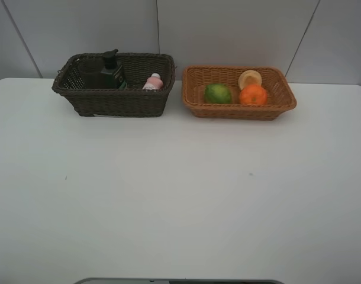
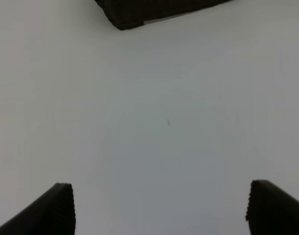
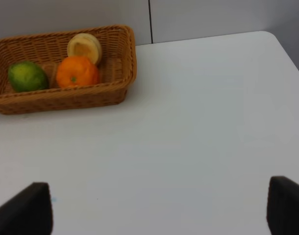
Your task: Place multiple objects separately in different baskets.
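Observation:
The dark brown basket [image 1: 118, 102] stands at the back left and holds a dark green pump bottle [image 1: 112, 71], a pink white-capped bottle [image 1: 153, 81] and a dim cup shape [image 1: 90, 72]. To its right, the tan basket [image 1: 239, 110] holds a green citrus [image 1: 218, 93], an orange [image 1: 253, 94] and a pale yellow round fruit [image 1: 250, 78]. The exterior high view shows neither arm. My left gripper [image 2: 161, 210] hangs open and empty over bare table, well short of the dark basket's corner [image 2: 139, 10]. My right gripper [image 3: 159, 210] is also open and empty, short of the tan basket [image 3: 66, 98].
The white table [image 1: 180, 189] spreads in front of both baskets. Grey wall panels [image 1: 228, 29] rise right behind them. The table's rounded far right corner [image 3: 279, 41] shows in the right wrist view. A grey edge [image 1: 180, 281] lies along the near side.

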Action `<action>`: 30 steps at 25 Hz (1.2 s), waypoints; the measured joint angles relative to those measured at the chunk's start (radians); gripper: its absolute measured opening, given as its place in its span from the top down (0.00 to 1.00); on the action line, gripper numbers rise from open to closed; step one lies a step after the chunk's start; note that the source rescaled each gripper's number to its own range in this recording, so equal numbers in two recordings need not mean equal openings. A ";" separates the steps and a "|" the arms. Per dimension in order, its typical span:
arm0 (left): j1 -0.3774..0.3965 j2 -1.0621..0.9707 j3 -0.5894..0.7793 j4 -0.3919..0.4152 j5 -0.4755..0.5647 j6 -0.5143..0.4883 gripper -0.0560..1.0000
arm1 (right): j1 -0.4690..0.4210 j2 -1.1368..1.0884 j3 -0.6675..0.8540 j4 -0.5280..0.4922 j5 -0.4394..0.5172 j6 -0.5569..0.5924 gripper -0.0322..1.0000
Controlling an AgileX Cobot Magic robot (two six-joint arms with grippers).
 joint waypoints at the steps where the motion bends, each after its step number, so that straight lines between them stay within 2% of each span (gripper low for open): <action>1: 0.000 0.000 0.007 0.000 0.000 0.000 0.09 | 0.000 0.000 0.000 0.000 0.000 0.000 0.10; 10: -0.013 -0.152 0.179 -0.019 -0.071 -0.049 0.09 | 0.000 0.000 0.000 0.000 0.000 0.000 0.10; 15: -0.013 -0.168 0.184 -0.019 -0.083 -0.084 0.09 | 0.000 0.000 0.000 0.000 0.000 0.000 0.10; 23: -0.007 -0.170 0.184 -0.019 -0.083 -0.084 0.09 | 0.000 0.000 0.000 0.000 0.000 0.000 0.10; 30: 0.062 -0.250 0.184 -0.020 -0.089 -0.084 0.09 | 0.000 0.000 0.000 0.000 0.000 0.000 0.10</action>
